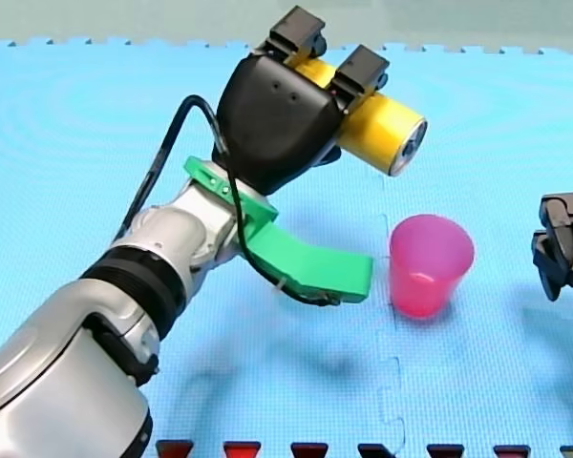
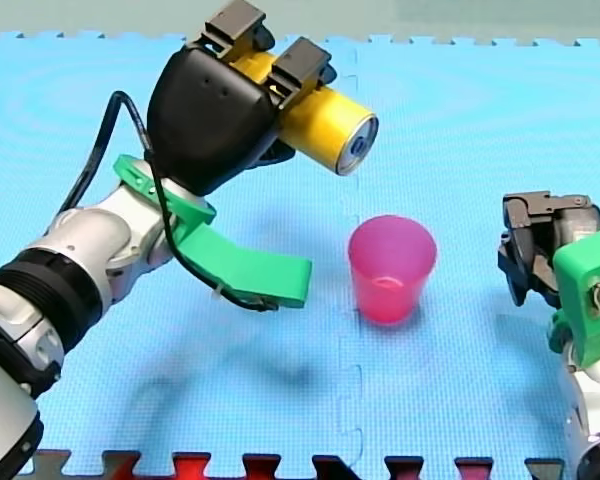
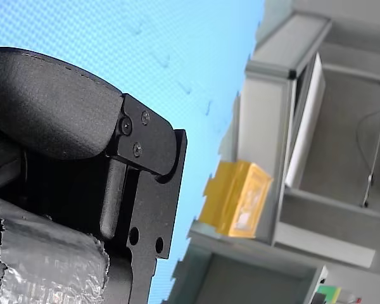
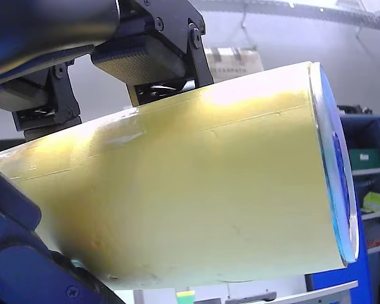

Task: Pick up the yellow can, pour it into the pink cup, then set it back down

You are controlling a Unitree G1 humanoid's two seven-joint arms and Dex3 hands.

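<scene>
Left hand point(image 1: 279, 114) – mine, upper middle of the frame, fingers clamped around the yellow can point(image 1: 390, 131). The can is lifted off the blue mat point(image 1: 487, 114), tipped almost on its side, with its silver end facing lower right, above and left of the pink cup point(image 1: 430, 262), not touching it.

Second wrist view, same hand: ribbed finger pads point(image 4: 145, 60) pressed on the can's plain, glossy yellow wall, with the rim point(image 4: 337, 164) at the right.

The cup stands upright on the mat.

Right hand point(image 2: 540, 245) – at the right edge, holding nothing; its state I cannot tell.

First wrist view: silver tape point(image 3: 50, 259) on a black hand, and a yellow box point(image 3: 237, 199) beyond the mat's edge.
</scene>
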